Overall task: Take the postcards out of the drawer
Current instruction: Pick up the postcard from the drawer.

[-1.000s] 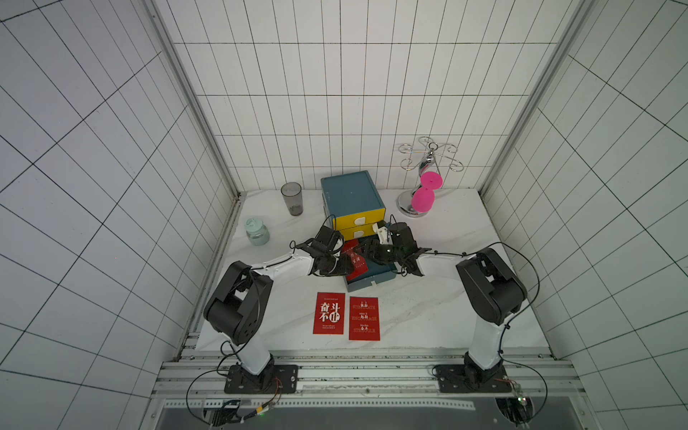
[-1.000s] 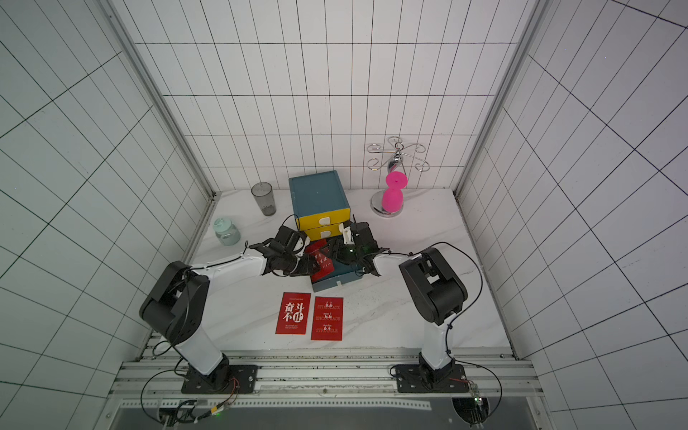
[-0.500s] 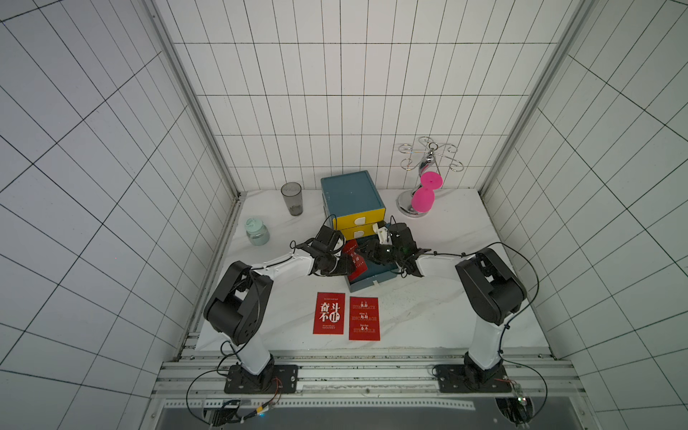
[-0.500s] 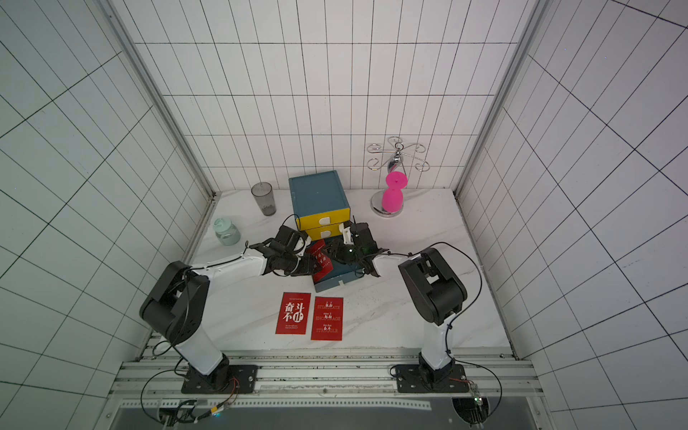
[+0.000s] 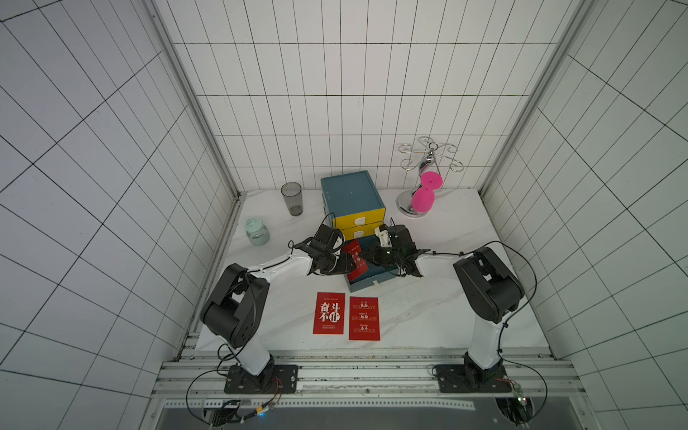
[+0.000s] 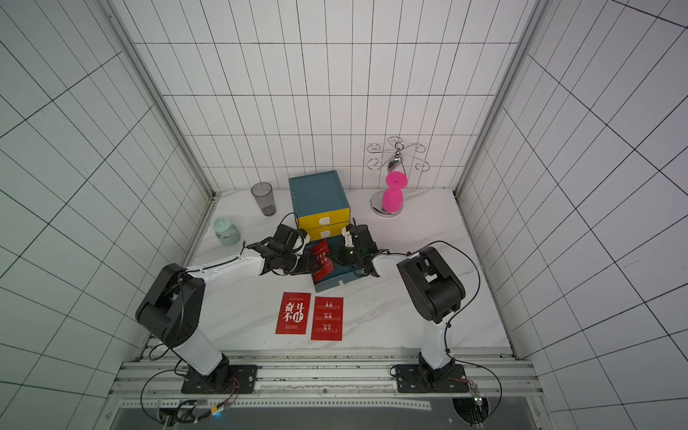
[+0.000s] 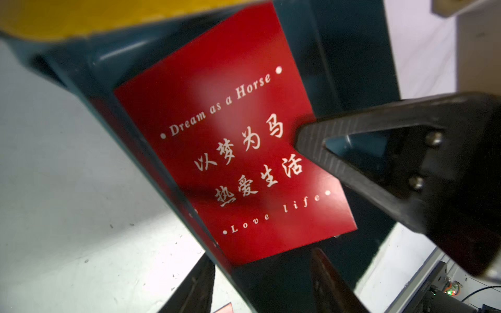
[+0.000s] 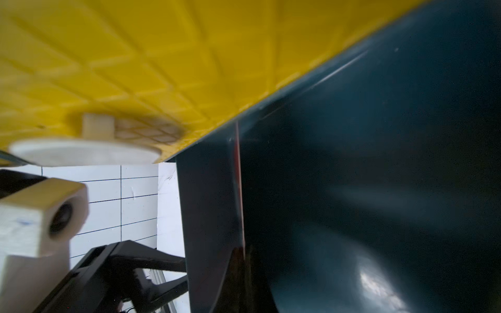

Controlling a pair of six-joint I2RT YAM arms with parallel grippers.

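Robot lab booth; white tiled walls [image 5: 335,93]; marble-look tabletop [image 5: 428,316]; aluminium mounting rail [image 5: 372,374].

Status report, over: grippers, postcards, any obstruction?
Right gripper shut on third postcard, tilted up in open drawer. Left gripper open beside it. Two postcards already on table. Nothing blocking.

Both top views look steeply down from high at the front, sharing the whole bench [image 5: 428,316]. The left wrist view sits close over the open drawer [image 7: 347,54], facing a postcard [image 7: 230,162]; the right wrist view, closer still, shares both, the postcard edge-on.
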